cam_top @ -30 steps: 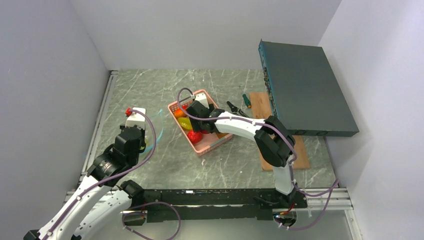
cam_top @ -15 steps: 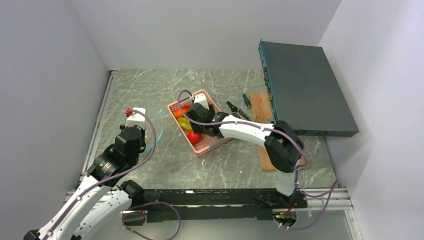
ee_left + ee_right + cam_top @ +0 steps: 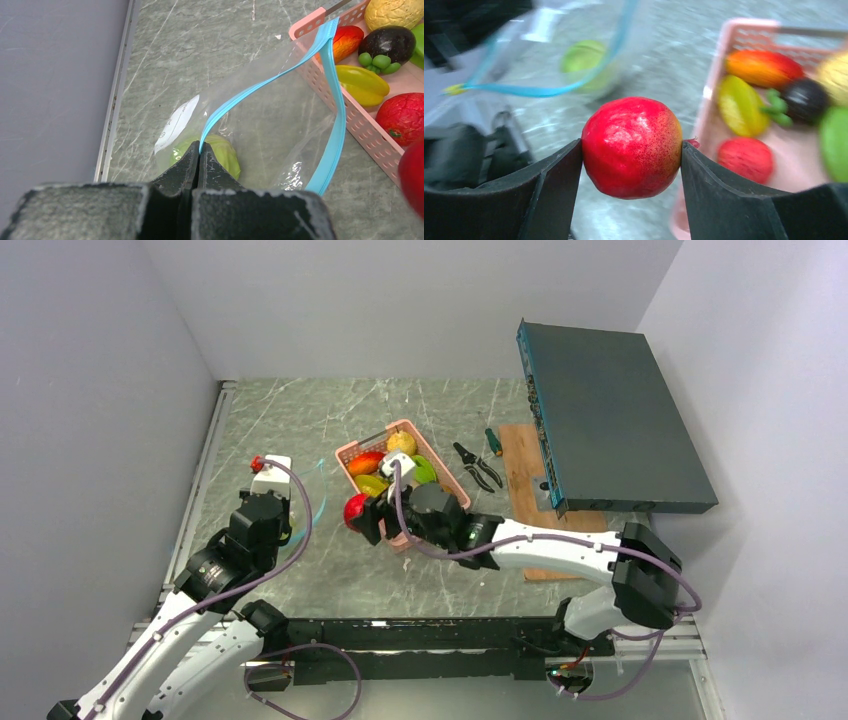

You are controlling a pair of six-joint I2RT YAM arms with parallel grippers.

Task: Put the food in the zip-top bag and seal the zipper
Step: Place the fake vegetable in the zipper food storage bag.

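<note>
My left gripper (image 3: 199, 152) (image 3: 288, 530) is shut on the teal-blue zipper (image 3: 260, 90) of the clear zip-top bag (image 3: 280, 130), holding its mouth open. A green food piece (image 3: 220, 155) lies inside the bag. My right gripper (image 3: 631, 150) (image 3: 360, 515) is shut on a round red fruit (image 3: 631, 147) (image 3: 354, 510), held above the table between the bag (image 3: 524, 55) and the pink basket (image 3: 716, 80). More food lies in the basket: a red-orange piece (image 3: 345, 42), a dark purple one (image 3: 390, 40), a yellow one (image 3: 362, 85) and a red one (image 3: 405, 112).
The pink basket (image 3: 440, 520) stands mid-table, just right of the bag. Pliers (image 3: 480, 468) and a screwdriver (image 3: 492, 440) lie beside a wooden board (image 3: 520, 455). A large dark flat box (image 3: 610, 425) overhangs the right side. A metal rail (image 3: 117, 90) borders the table's left edge.
My right gripper has lifted the red fruit out of the basket and carried it left and nearer, toward the bag's mouth. The left arm has kept still with the zipper.
</note>
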